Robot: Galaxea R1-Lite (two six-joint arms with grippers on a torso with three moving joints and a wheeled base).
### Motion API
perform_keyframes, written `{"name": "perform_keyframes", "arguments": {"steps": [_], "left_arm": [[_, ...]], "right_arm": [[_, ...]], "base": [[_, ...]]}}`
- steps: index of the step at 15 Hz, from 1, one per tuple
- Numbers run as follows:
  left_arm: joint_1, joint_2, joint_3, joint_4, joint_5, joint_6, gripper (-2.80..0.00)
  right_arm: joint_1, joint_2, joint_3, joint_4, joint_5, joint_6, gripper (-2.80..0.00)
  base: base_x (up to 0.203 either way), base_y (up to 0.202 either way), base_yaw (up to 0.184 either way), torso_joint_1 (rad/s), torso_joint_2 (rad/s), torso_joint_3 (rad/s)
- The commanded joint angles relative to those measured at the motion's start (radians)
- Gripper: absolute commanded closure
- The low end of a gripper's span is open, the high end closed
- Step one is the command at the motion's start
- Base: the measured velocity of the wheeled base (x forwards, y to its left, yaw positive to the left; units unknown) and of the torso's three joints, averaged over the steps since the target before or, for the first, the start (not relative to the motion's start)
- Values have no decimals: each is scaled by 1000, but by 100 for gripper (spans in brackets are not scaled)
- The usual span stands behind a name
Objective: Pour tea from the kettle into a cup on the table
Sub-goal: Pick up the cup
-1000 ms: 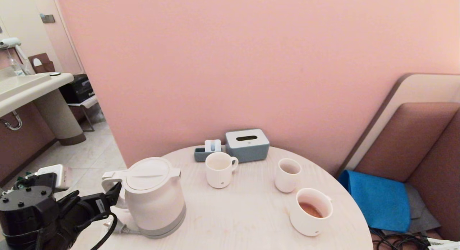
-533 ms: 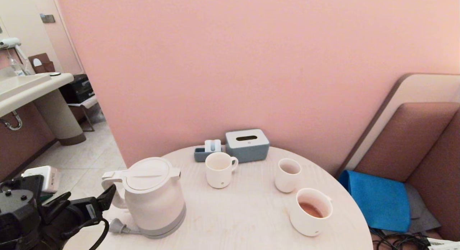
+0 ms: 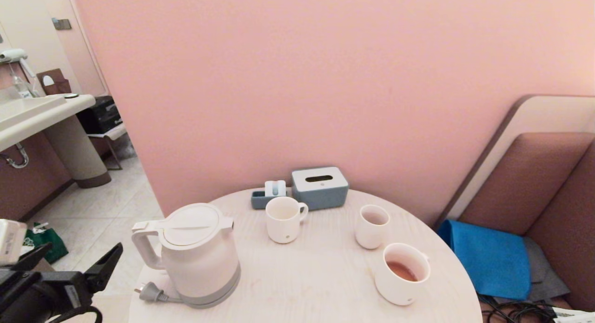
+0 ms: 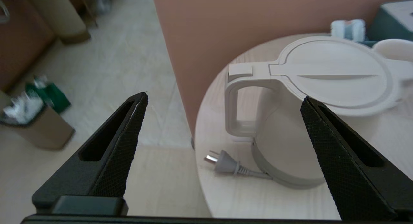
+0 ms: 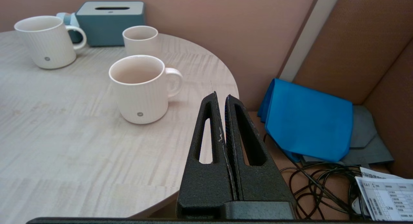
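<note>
Head view: above, facing down across the round pale wood-grain table (image 3: pixel 302 276).
Left wrist: close beside the large white plastic kettle (image 4: pixel 322 98), off the table's edge.
Right wrist: low, beside the table; the wide cream-white handled cup (image 5: pixel 140 88) shared with the head view.

Left tool (image 4: pixel 222 101) agape, right tool (image 5: pixel 221 100) closed.

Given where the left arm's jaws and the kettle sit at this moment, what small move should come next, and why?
Probably none toward the kettle: finish parking the left gripper. Its jaws are wide open, empty and off the table beside the handle, the kettle stands upright with its lid on, and the cup already holds tea.
</note>
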Motion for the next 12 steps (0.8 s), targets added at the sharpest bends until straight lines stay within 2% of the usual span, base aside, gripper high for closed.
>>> {"name": "perform_keyframes", "arguments": {"steps": [1,2,3,4,5,7,9,10,11,12], "left_arm": [[-9,-255,-26,152,2,22,-280],[-11,-365,-66,288,2,34,-280],[-3,-469,-125,472,2,44,-280],[29,-541,-182,645,1,52,-280],[84,-605,-218,751,0,58,-280],[138,-714,-246,787,-1,68,-280],[164,-803,-225,809,-24,76,-280],[176,-843,-213,816,-80,77,-280],[185,-879,-200,835,-186,76,-280],[190,-920,-191,908,-272,75,-280]], "right_arm": [[1,1,0,0,0,-1,0],[-1,1,0,0,0,0,0],[0,1,0,0,0,-1,0],[-1,1,0,0,0,-1,0],[1,1,0,1,0,-1,0],[0,1,0,0,0,0,0],[0,1,0,1,0,0,0],[-1,1,0,0,0,0,0],[-1,1,0,0,0,0,0],[-1,1,0,0,0,0,0]], "base": [[0,0,0,0,0,0],[0,0,0,0,0,0],[0,0,0,0,0,0],[0,0,0,0,0,0],[0,0,0,0,0,0],[0,0,0,0,0,0],[0,0,0,0,0,0],[0,0,0,0,0,0],[0,0,0,0,0,0],[0,0,0,0,0,0]]}}
